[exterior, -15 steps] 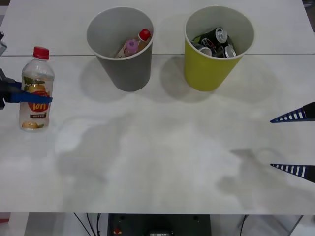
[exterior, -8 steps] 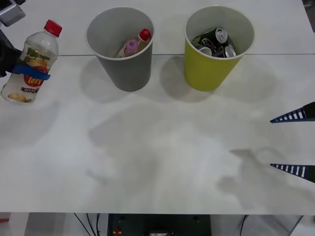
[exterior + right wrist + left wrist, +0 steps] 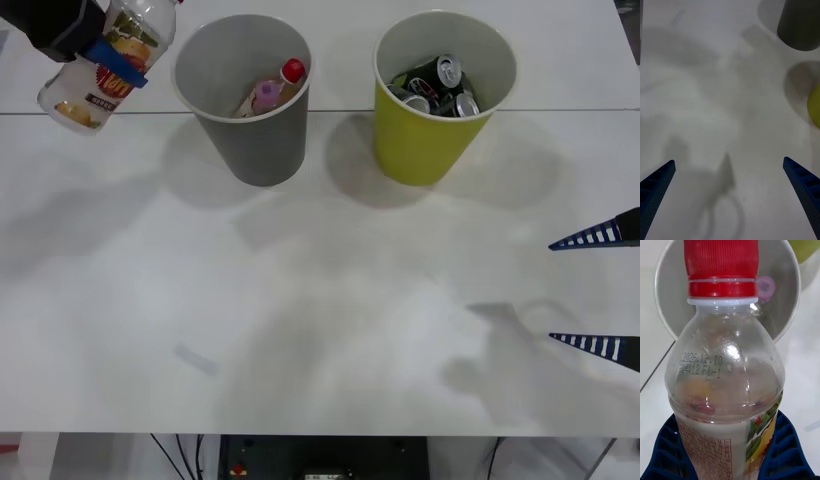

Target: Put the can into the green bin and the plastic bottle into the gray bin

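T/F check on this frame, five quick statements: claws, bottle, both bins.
1. The left claw is shut on the plastic bottle, which is tilted in the air to the left of the gray bin. True.
2. The gray bin holds cans. False: it holds two bottles, one pink-capped, one red-capped.
3. The right claw is open and holds nothing, low over the table's right edge. True.
4. The green bin has nothing in it. False: several cans lie inside.
5. The held bottle has a blue cap. False: the left wrist view shows a red cap.
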